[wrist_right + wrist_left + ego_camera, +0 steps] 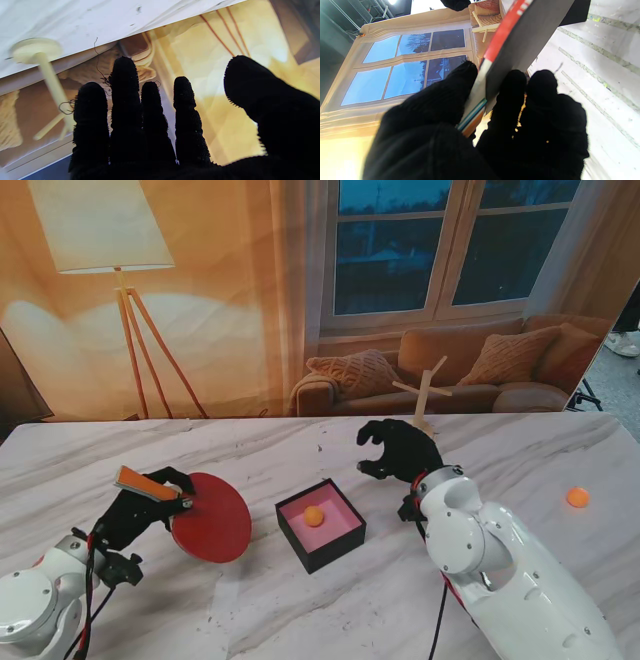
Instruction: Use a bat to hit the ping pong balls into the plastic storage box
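A white marble table (300,600) carries a black storage box (321,524), an orange ball (577,497) right of the right hand's fingers (375,448), and a wooden stand (424,398) beyond them.

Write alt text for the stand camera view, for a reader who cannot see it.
On a marble table, the left hand grips a red bat beside a black storage box with a pink interior holding one orange ball. The right hand is open and holds nothing, beyond the box. A second orange ball lies far to the right.
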